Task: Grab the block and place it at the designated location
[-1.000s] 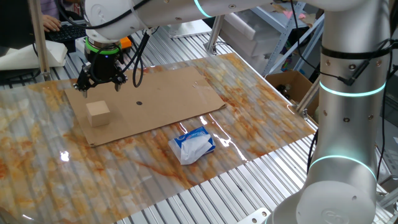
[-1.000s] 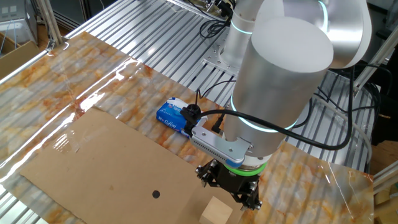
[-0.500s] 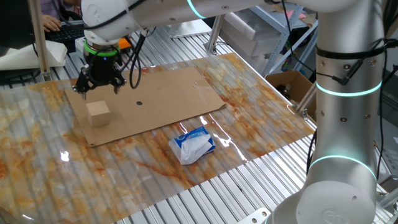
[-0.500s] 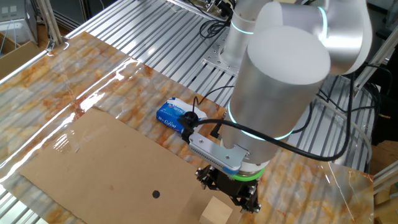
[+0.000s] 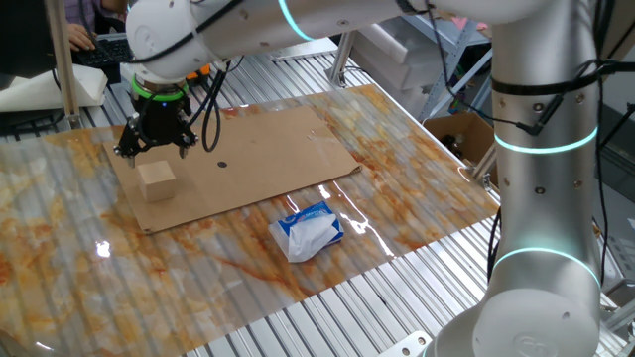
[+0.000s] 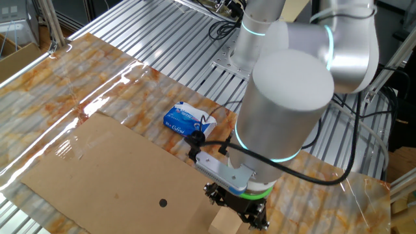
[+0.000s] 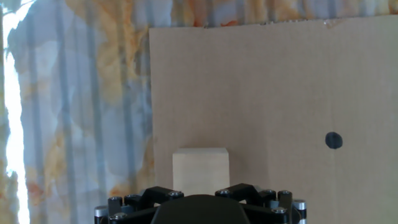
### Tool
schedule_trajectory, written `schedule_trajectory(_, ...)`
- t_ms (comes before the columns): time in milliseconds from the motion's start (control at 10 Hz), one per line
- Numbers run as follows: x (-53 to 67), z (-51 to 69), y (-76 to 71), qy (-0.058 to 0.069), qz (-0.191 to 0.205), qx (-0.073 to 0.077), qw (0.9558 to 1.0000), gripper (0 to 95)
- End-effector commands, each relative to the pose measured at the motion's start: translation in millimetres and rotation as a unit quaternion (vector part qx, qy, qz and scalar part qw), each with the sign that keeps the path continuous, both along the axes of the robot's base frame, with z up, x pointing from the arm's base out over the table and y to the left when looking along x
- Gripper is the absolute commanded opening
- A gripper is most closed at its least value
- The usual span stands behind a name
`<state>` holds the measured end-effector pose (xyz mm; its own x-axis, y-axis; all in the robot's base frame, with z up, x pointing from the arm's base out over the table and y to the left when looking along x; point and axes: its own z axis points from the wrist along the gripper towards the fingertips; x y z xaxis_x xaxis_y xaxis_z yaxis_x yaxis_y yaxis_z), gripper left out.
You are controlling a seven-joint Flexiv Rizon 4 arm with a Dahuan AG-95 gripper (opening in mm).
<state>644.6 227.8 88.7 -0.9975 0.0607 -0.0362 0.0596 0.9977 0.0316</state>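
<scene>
The block [image 5: 157, 179], a light-tan wooden cube, rests on the left part of the brown cardboard sheet [image 5: 268, 149]. My gripper [image 5: 154, 151] hovers just above and behind it, fingers spread open and empty. The black dot [image 5: 221, 166] lies on the sheet to the right of the block. In the other fixed view the gripper [image 6: 235, 211] partly covers the block [image 6: 224, 222], with the dot [image 6: 162, 203] to its left. In the hand view the block [image 7: 200, 169] sits just ahead of the gripper [image 7: 199, 200], and the dot [image 7: 334, 140] is to the right.
A blue-and-white soft packet [image 5: 310, 230] lies on the marbled tabletop in front of the sheet; it also shows in the other fixed view [image 6: 185, 121]. A cardboard box [image 5: 458, 134] stands off the table's right side. The sheet's left edge [image 7: 150, 112] runs close beside the block.
The gripper has moved a little lower, with hardly any sideways movement. The block, the dot and the packet have not moved.
</scene>
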Motion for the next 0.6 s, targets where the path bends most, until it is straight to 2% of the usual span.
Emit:
schedule_trajectory(100, -1.5, -3.5, -0.7, -0.001, 0.002, 0.001, 1.0, 95.0)
schedule_trajectory(300, -1.3, -13.2, -0.8, -0.002, 0.0, 0.001, 1.0, 95.0)
schedule_trajectory(600, -1.4, -13.8, -1.2, -0.001, 0.002, 0.002, 1.0, 95.0)
